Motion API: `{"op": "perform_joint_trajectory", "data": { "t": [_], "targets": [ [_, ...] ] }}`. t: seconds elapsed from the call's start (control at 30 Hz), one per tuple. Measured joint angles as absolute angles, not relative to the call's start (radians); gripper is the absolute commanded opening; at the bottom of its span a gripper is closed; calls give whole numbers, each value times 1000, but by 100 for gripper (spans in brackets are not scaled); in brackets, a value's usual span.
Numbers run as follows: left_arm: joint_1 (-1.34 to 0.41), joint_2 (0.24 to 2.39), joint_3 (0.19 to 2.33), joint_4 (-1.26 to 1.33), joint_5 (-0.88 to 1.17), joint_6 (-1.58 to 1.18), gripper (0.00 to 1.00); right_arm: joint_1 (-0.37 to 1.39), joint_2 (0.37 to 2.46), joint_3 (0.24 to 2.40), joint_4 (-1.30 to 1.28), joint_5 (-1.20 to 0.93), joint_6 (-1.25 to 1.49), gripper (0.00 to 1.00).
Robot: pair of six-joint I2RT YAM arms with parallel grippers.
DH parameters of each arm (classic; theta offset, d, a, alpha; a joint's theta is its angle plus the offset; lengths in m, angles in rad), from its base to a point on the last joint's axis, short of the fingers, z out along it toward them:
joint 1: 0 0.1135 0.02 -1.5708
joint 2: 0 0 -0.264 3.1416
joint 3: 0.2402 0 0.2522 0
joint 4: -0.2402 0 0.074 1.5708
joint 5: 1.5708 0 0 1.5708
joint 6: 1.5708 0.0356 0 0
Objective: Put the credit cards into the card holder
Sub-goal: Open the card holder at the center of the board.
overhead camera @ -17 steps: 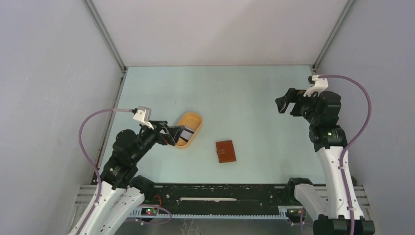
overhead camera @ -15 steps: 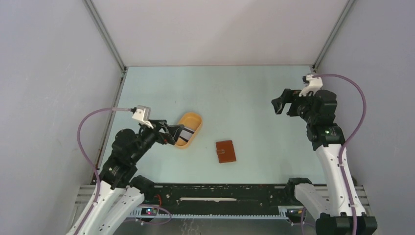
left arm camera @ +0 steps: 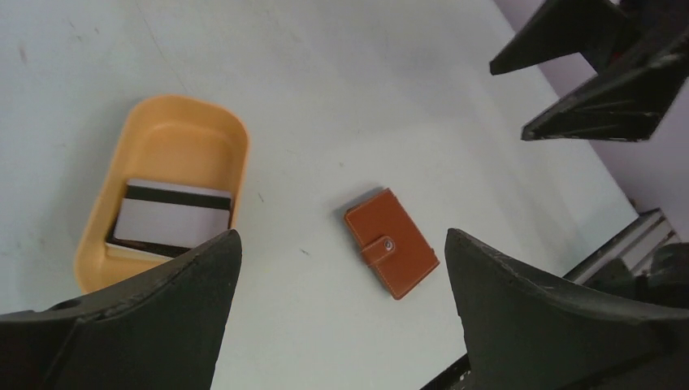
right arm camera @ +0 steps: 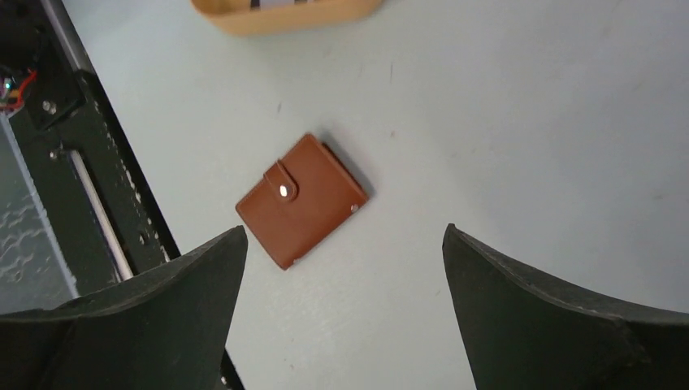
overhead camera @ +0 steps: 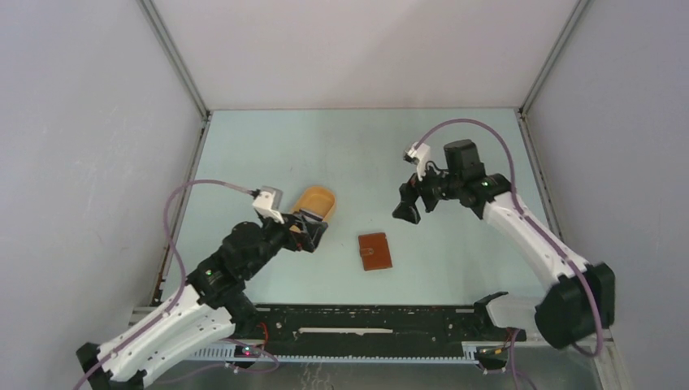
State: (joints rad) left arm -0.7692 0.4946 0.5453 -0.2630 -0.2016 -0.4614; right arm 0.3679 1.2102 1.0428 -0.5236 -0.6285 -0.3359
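While both sets of jaws stand wide apart and empty, left gripper (overhead camera: 315, 231) at the orange tray (left arm camera: 237, 146), credit cards (left arm camera: 172, 223) stacked inside it, card holder (overhead camera: 374, 251) closed, flat on the table (overhead camera: 366, 146), right gripper (overhead camera: 406, 207) near it.

Pale mint table (overhead camera: 366, 146), evenly lit, only soft shadows on it. Plain grey walls box it in: back wall (overhead camera: 357, 49), left wall (overhead camera: 81, 162), right wall (overhead camera: 626, 97). A metal strut (overhead camera: 173, 55) climbs the back-left corner, another strut (overhead camera: 554, 53) the back-right. A black rail (overhead camera: 366, 315) runs along the near edge.
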Motion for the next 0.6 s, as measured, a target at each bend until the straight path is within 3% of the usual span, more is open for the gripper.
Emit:
{"op": "perform_joint_trajectory", "data": {
  "t": [0.13, 0.37, 0.6],
  "targets": [
    [-836, 608, 485, -167, -239, -494, 96, 355, 1383, 1042, -566, -653, -320, 97],
    [-844, 789, 385, 53, -242, -616, 76, 395, 1589, 1043, -584, -682, -233, 90],
    [-880, 846, 350, 165, -234, -730, 73, 466, 1713, 1062, -588, -682, -167, 78]
  ]
}}
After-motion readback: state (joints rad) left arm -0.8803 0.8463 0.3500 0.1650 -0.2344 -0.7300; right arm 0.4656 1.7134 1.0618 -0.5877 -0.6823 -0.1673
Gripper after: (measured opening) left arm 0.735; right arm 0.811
